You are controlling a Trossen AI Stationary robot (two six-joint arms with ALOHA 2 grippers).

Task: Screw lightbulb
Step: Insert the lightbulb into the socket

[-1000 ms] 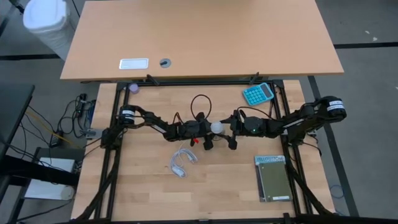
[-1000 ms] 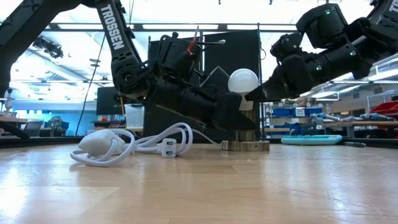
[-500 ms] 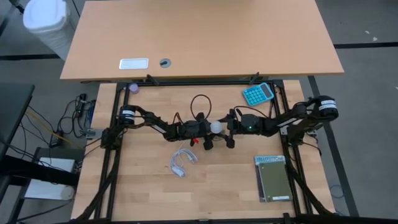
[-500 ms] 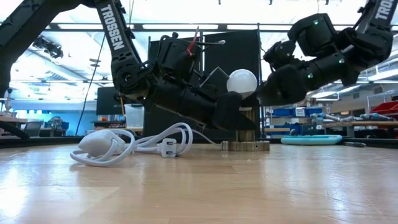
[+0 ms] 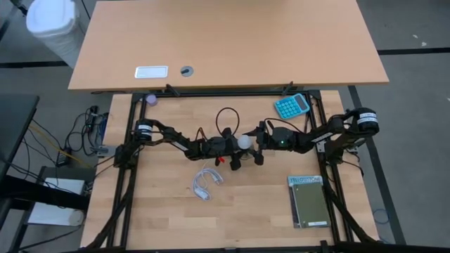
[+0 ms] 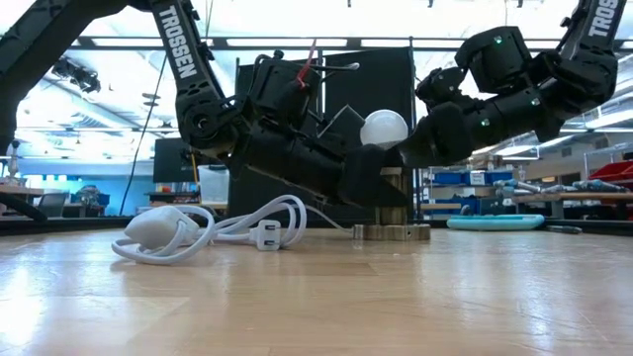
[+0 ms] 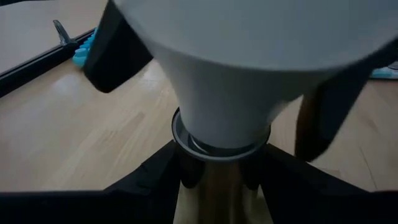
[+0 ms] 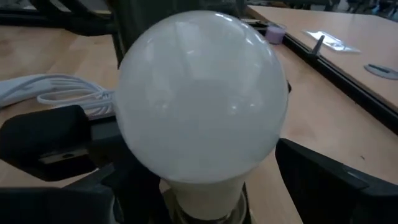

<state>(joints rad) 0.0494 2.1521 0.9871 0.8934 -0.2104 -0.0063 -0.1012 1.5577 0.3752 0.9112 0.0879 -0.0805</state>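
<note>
Fingers of the right gripper [image 8: 205, 180] sit spread on both sides of the lightbulb [image 8: 202, 99], not visibly pressing it. Below the bulb, the left gripper [image 7: 217, 180] clenches the socket [image 6: 392, 230].

White capital letters reading "TROSSEN" run along the dark robot arm [image 6: 194, 51] at the upper left of the low view. The same white lettering, partly cut off, marks the dark arm [image 6: 600, 20] at the upper right.

Two black arms of chunky jointed segments; white "TROSSEN" lettering runs along the left arm [image 6: 188, 59], a green light glows on the right arm [image 6: 497, 41], thin black cables loop off the wrists
</note>
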